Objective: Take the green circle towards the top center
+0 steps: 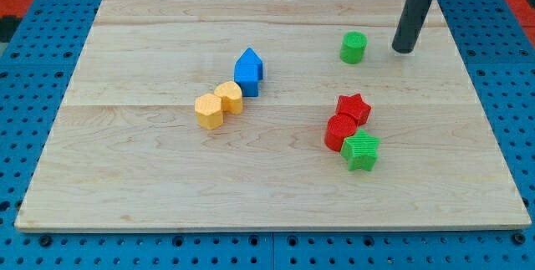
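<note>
**Operator:** Rod only on this rig, no claw to be apart or together. My tip [403, 50] sits on the board [125, 186] near the view's top right, just beside the green circle [353, 48], on its right, with a small gap showing.

**Second:** Where's the circle against its goal?

**Operator:** Upper right of centre. Top centre lies to its left and a bit up.

**Second:** So the approach?

**Operator:** I'd push from the right, slightly below its middle, slow and centred so it doesn't roll off my tip. Whether I'm exactly level with it, I can't quite tell from this angle. The blue block [249, 71] sits lower left, well apart; I'd stay above it.
</note>
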Robot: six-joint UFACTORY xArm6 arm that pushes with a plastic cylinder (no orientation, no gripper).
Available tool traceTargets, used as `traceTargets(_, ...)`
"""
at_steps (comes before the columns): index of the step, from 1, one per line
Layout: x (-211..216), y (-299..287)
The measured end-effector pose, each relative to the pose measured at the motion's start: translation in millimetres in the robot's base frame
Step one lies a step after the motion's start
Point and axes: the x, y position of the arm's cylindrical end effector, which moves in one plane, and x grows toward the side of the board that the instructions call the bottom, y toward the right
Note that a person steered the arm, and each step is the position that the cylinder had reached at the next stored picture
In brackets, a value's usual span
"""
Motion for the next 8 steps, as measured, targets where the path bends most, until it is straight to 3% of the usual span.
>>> traceTargets(1, -20, -86)
traceTargets(2, -33, -119)
traceTargets(3, -2, -118)
traceTargets(4, 1, -162)
traceTargets(6, -16, -195)
traceTargets(8, -16, -287)
